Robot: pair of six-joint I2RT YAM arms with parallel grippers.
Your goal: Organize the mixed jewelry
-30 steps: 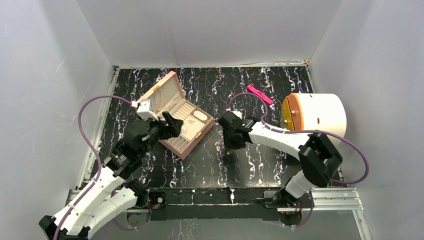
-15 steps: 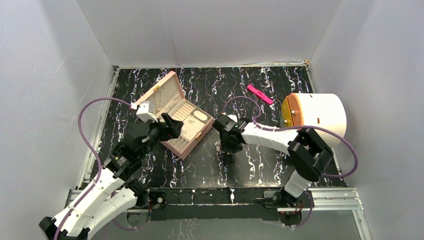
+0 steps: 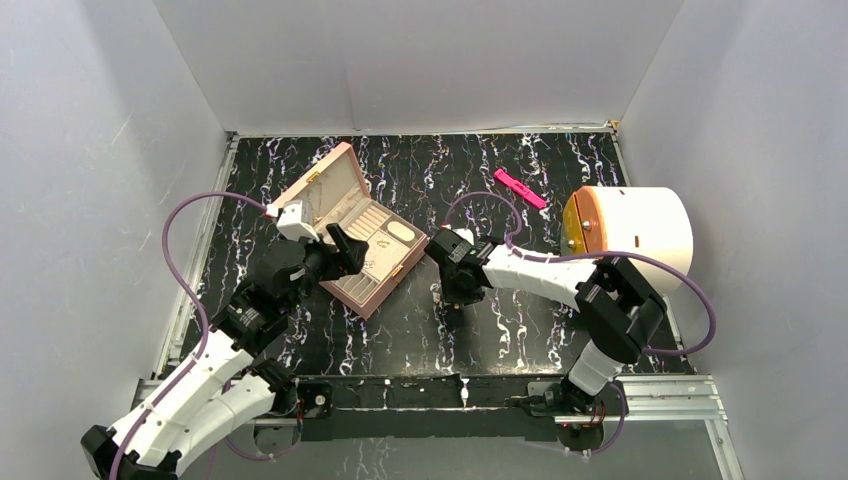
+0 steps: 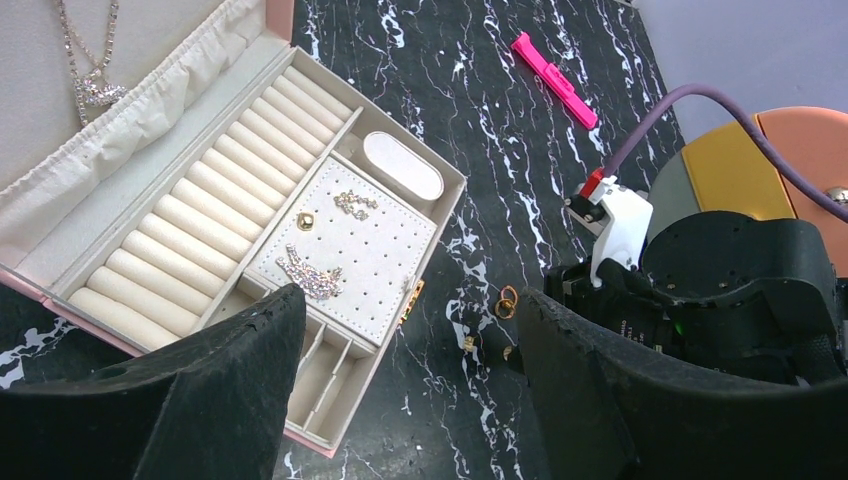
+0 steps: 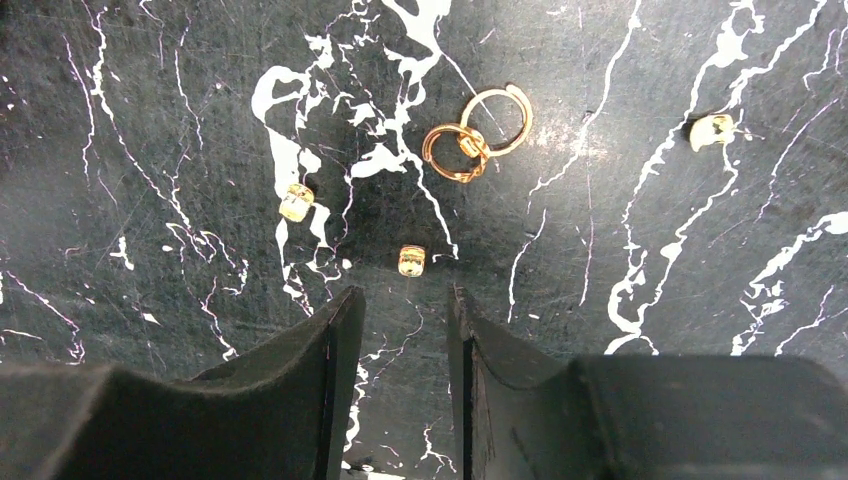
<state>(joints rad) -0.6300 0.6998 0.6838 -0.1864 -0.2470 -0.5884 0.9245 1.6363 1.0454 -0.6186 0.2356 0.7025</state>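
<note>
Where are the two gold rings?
Right wrist view: the gold rings lie on the marbled table just beyond the right gripper, right of the open jewelry box.

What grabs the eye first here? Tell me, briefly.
The open pink jewelry box sits left of centre on the black marbled table; a big white drum with an orange face lies at the right edge. Between them, two overlapping gold rings lie loose just ahead of the open right gripper.

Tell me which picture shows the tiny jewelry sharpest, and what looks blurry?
Right wrist: gold rings and pale studs crisp, its fingers dark, soft-edged. Left wrist: jewelry box sharp, evenly lit, fingers softer. Top external: even light, pieces too small to see.
</note>
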